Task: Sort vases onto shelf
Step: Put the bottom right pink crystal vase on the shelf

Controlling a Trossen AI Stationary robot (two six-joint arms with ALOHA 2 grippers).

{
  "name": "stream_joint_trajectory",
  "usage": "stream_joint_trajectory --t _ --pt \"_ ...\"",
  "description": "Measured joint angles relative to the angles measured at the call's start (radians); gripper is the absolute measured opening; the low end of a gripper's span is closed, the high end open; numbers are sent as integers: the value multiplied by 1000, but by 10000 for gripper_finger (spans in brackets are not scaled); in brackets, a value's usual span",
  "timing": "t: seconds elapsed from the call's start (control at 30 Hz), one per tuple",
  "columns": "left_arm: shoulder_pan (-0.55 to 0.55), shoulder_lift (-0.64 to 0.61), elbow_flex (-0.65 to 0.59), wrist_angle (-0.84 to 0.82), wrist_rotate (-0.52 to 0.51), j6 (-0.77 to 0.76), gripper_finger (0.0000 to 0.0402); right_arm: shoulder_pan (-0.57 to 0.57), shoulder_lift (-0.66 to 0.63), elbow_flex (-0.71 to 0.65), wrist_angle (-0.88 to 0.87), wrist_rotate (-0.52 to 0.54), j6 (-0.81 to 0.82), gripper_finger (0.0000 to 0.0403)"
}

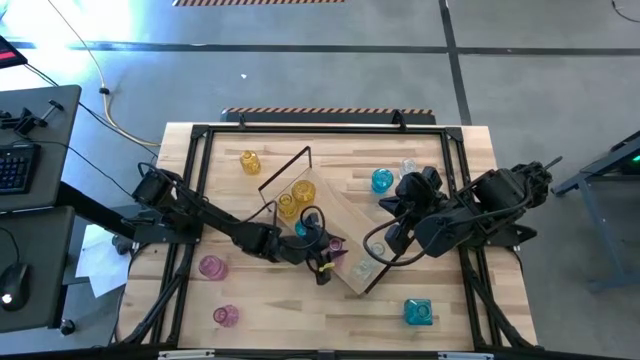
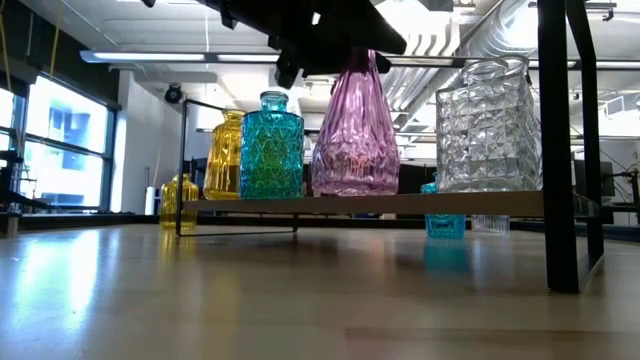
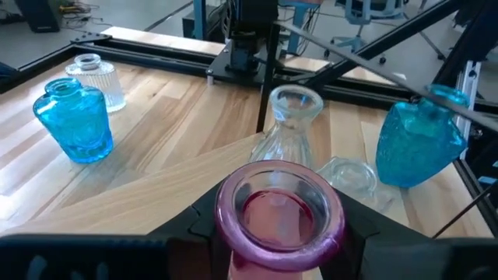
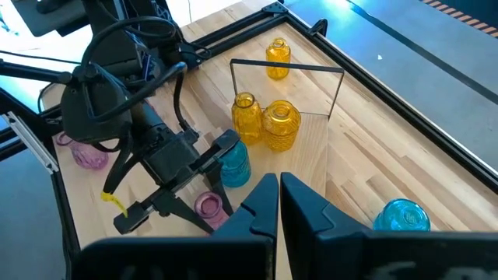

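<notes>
The shelf (image 1: 350, 225) lies slantwise mid-table. In the low view a yellow vase (image 2: 225, 155), a teal vase (image 2: 271, 145), a pink vase (image 2: 355, 135) and a clear vase (image 2: 488, 125) stand in a row on the shelf's board (image 2: 400, 204), each on its base. My left gripper (image 1: 325, 250) reaches in from the table's left and is shut on the pink vase's top. My right gripper (image 4: 276, 206) hangs shut above the shelf's near right end, holding nothing. My left gripper has the pink vase's round rim (image 3: 233, 198) between its two fingers (image 3: 204, 222), one on each side of the neck. The fingers come nearly level, tipped slightly down, from the table's left. The vase stands upright with its base on the shelf board (image 2: 355, 190).
Loose vases stand on the tabletop: yellow (image 1: 250, 161) far left, teal (image 1: 382, 180) and clear (image 1: 407, 167) far right, two pink (image 1: 211, 266) (image 1: 226, 315) near left, teal (image 1: 418, 312) near right. A black frame (image 1: 200, 135) rims the table.
</notes>
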Motion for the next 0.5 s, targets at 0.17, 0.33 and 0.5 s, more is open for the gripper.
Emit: stream_joint_trajectory --t 0.17,0.33,0.5 --pt "0 -6 0 9 11 -5 167 0 0 0 0 0 0 0" --pt "0 -6 0 5 13 -6 208 0 0 0 0 0 0 0" --pt "0 -5 9 0 13 -4 229 0 0 0 0 0 0 0"
